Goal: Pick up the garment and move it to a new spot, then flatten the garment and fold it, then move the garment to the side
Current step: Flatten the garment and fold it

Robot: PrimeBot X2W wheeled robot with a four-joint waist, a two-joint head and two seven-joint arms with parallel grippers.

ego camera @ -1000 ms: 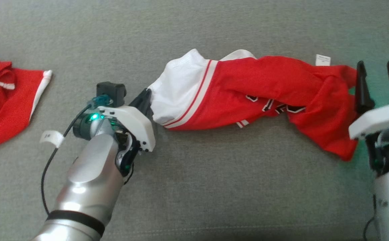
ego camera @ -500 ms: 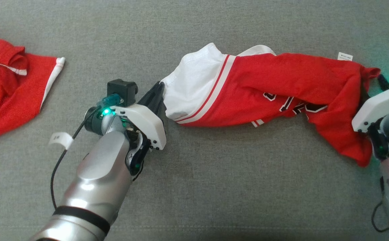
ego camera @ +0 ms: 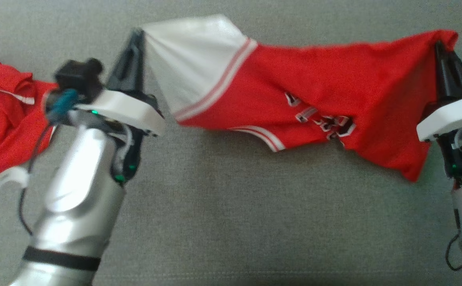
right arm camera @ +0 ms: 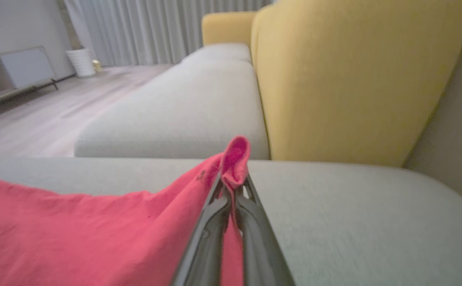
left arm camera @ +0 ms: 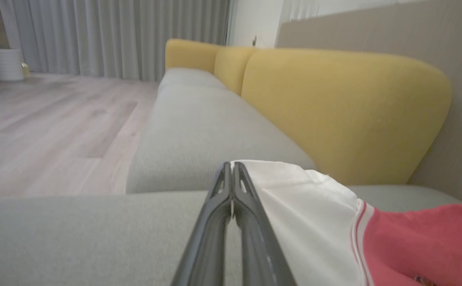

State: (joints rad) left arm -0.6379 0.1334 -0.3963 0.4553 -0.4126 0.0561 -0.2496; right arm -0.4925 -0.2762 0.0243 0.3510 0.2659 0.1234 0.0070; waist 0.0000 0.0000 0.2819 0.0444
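The left gripper (ego camera: pixel 138 35), two long dark fingers on a white housing and a silver forearm, is clamped tight on the white corner of a red fabric garment (ego camera: pixel 326 79) that has a white end panel and red-and-white stripes. In the left wrist view the left gripper (left arm camera: pixel 232 166) has its tips pressed together, with the cloth's white edge (left arm camera: pixel 294 198) pinched between them. The right gripper (ego camera: pixel 439 44) is closed on the red corner at the opposite end. In the right wrist view a small fold of the garment (right arm camera: pixel 95 222) pokes up past the tips of the right gripper (right arm camera: pixel 233 180).

The garment is stretched between the two grippers. It sags in the middle, where black-and-white lettering is bunched up (too creased to read), and a red corner droops beside the right forearm.

Under it lies the grey woven sofa seat (ego camera: pixel 231 222). Whether the lowest hem touches the seat cannot be told.

On the robot's left, partly behind the left arm, a second crumpled red garment with white trim (ego camera: pixel 0 119) lies on the seat, well apart from the held one.

Farther off stand the mustard-yellow padded backrest (left arm camera: pixel 334 107), the pale wooden floor (left arm camera: pixel 48 119), the grey pleated curtains (left arm camera: pixel 115 35) and a white ribbed pot (left arm camera: pixel 6 63).
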